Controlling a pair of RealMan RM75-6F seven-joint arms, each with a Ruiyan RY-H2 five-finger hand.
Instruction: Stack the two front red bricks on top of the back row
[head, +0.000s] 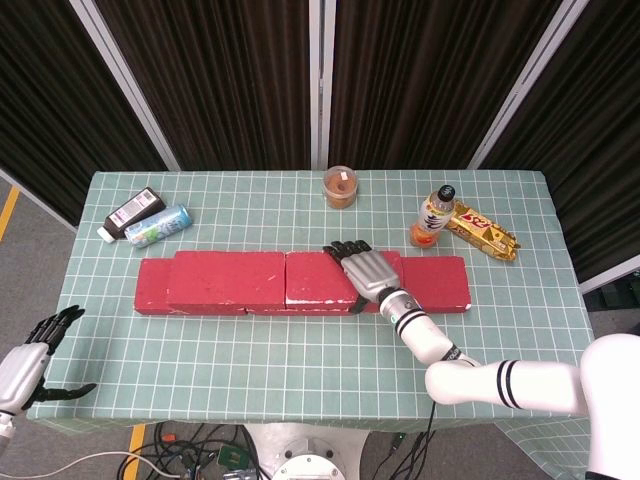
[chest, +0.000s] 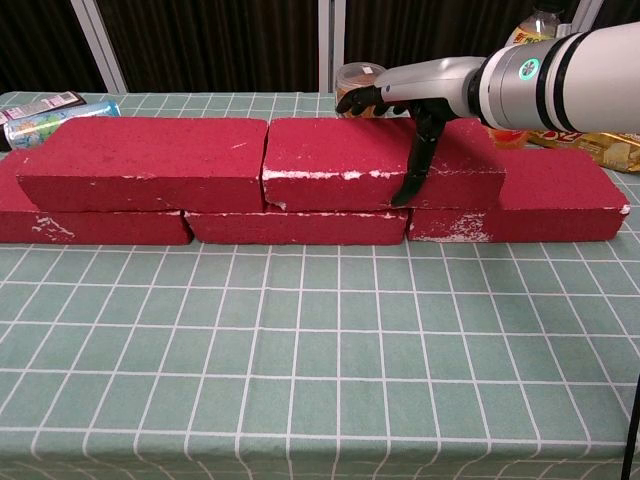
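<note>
Fingers (chest: 416, 160) over upper brick (chest: 380, 163) edge

Bright, even light; sharp focus

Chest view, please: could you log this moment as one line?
right hand: rests on right upper brick | left upper brick: on back row | left hand: open, off table

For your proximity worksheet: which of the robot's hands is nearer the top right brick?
The right hand rests on the top right brick. The left hand hangs off the table's near left corner, far from it.
</note>
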